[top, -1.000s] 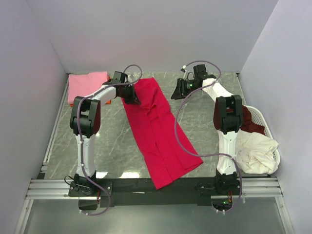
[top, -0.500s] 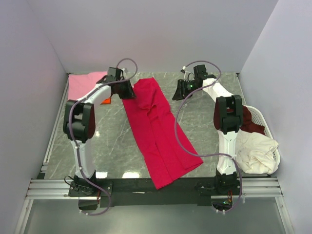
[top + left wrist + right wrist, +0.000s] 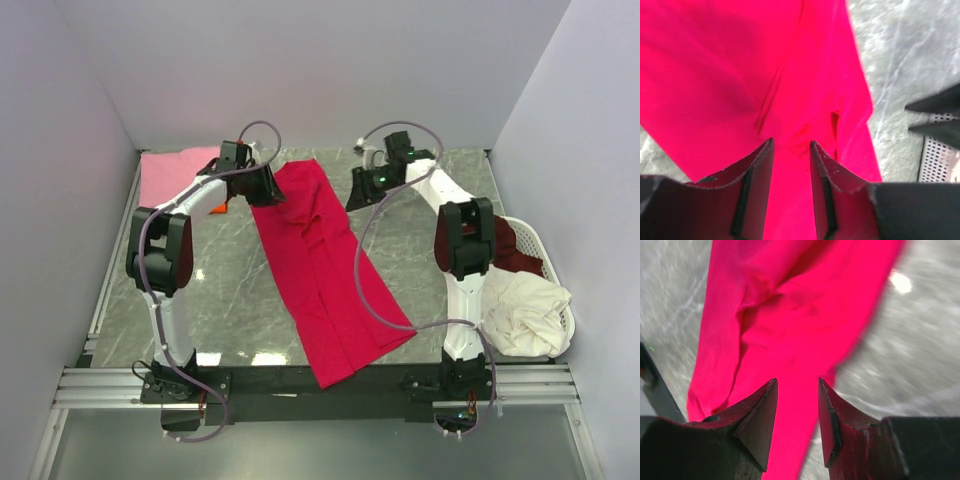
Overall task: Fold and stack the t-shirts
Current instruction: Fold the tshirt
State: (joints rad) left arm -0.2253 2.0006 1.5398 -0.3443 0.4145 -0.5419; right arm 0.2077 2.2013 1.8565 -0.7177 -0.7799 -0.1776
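table (image 3: 230,290): grey marbled slab filling the middle of the top view; carries the shirts, with the arms rising from the bottom edge
crimson t-shirt (image 3: 325,270): folded into a long narrow strip; lies flat on the table, running from upper centre down to lower centre of the top view; creased near its upper end; fills most of the left wrist view (image 3: 715,75) and the upper half of the blurred right wrist view (image 3: 790,315)
white basket (image 3: 538,243): at the right edge, beside the right arm; holds a crumpled cream t-shirt (image 3: 525,310) nearer the bottom and a maroon t-shirt (image 3: 515,250) above it
pink t-shirt (image 3: 175,172): folded, upper left corner of the table; a sliver of orange t-shirt (image 3: 218,208) shows at its lower right
left claw (image 3: 272,192): over the left edge of the crimson strip's upper end; fingers a narrow gap apart (image 3: 791,144), nothing gripped
right claw (image 3: 355,195): just right of that upper end; fingers parted (image 3: 797,382), holding nothing
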